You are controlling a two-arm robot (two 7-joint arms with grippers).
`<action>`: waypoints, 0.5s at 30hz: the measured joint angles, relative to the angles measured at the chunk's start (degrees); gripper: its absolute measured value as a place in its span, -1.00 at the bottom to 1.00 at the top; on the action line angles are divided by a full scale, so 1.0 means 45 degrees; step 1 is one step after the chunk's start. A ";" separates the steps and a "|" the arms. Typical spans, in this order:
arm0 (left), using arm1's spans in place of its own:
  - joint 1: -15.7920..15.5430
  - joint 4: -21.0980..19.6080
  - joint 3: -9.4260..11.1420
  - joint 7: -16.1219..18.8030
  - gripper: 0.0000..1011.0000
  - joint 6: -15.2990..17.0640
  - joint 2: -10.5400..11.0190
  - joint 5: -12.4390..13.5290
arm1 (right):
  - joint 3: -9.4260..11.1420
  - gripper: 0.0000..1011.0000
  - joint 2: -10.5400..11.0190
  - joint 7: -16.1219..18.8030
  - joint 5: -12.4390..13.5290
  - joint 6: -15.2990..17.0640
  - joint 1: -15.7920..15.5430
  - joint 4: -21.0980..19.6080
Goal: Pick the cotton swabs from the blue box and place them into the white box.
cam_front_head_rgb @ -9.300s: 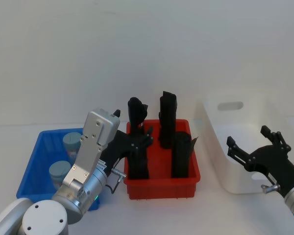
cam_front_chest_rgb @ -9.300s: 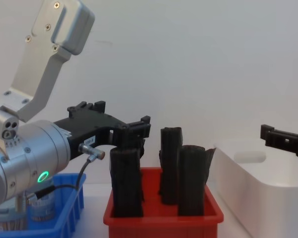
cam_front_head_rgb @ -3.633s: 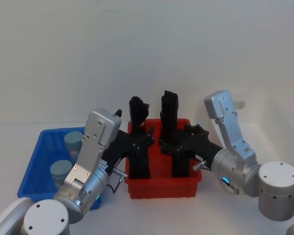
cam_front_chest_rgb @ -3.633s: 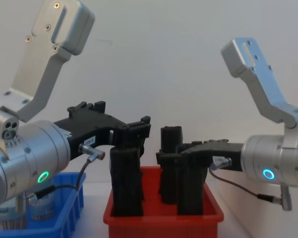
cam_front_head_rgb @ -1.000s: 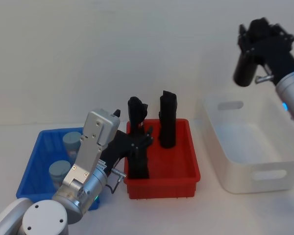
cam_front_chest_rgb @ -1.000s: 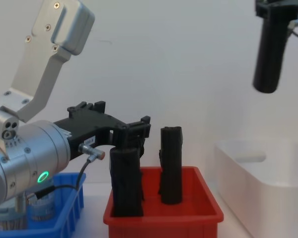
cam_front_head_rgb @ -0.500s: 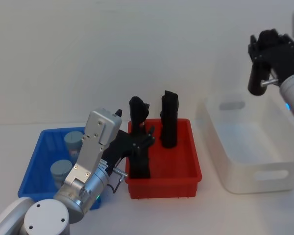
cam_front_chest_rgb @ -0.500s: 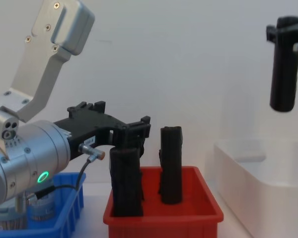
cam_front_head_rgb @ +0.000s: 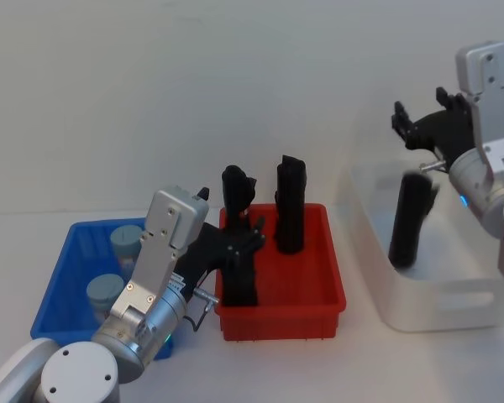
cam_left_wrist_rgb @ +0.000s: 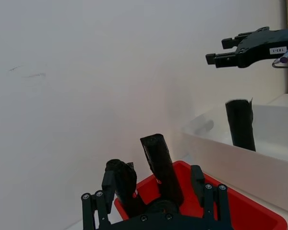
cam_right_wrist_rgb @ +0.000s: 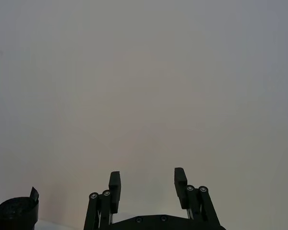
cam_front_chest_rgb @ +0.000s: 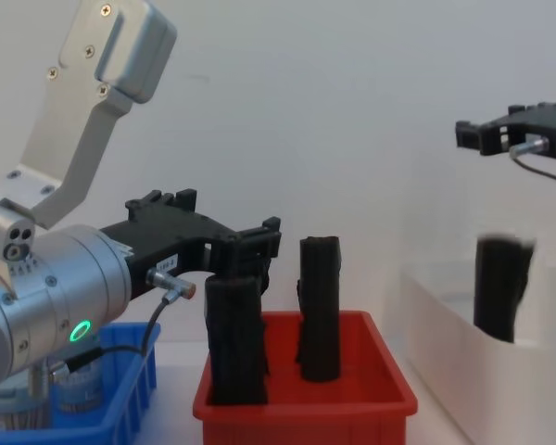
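Cotton swabs (cam_front_head_rgb: 124,242), head view: two jars in the blue box (cam_front_head_rgb: 82,250), at the bench's (cam_front_head_rgb: 319,369) left end.
Right gripper (cam_front_head_rgb: 406,128), head view: above the white box (cam_front_head_rgb: 437,306), where a black roll (cam_front_head_rgb: 407,220) leans.
Left gripper (cam_left_wrist_rgb: 151,176), left wrist view: fingers spread wide over the red bin's (cam_left_wrist_rgb: 259,215) rolls.
Right gripper, right wrist view: fingers apart, holding nothing.
Left gripper, chest view: at the front roll's top.

Bright blue box (cam_front_head_rgb: 77,252), grey-blue-capped cotton swabs (cam_front_head_rgb: 123,241), red bin (cam_front_head_rgb: 277,323), black rolls (cam_front_head_rgb: 289,214), white box (cam_front_head_rgb: 441,306)
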 joint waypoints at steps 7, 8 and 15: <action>0.0000 0.0000 0.0001 0.0000 0.98 0.0000 0.0000 0.0000 | -0.0063 0.73 -0.0107 0.0102 -0.0021 0.0020 0.0144 0.0437; 0.0000 0.0000 0.0001 0.0000 0.98 0.0000 0.0000 0.0000 | -0.0068 0.77 -0.0118 0.0110 -0.0023 0.0022 0.0159 0.0478; 0.0000 0.0000 0.0000 0.0000 0.98 0.0000 0.0000 0.0000 | -0.0101 0.98 -0.0177 0.0168 -0.0030 0.0034 0.0240 0.0725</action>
